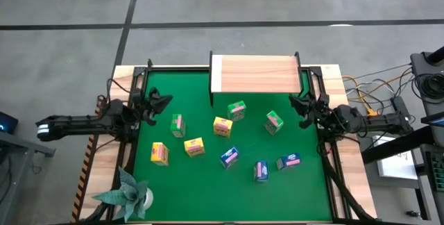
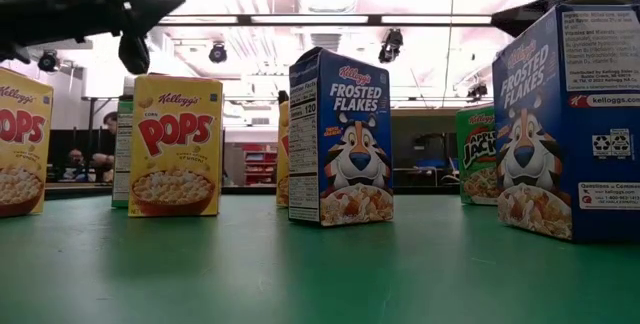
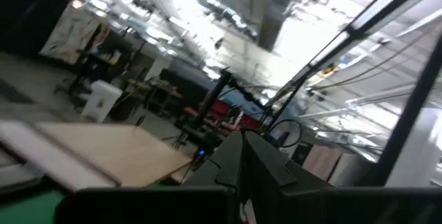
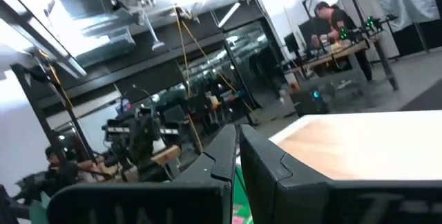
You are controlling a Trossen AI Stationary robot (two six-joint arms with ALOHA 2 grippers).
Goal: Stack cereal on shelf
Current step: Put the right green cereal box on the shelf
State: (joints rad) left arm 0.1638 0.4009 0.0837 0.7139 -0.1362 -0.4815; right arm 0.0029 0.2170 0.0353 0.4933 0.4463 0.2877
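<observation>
nine cereal boxes: three green, three yellow, three blue, loose on green mat. shelf bare at far edge. left gripper and right gripper: fingers pressed together.

Both hands closed, raised at table edges

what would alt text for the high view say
Nine small cereal boxes stand scattered on a green mat, none yet on the empty wooden shelf at the far edge. The left gripper and right gripper wait at the mat's sides, holding nothing. A teal paper plant sits at the near left corner.
</observation>
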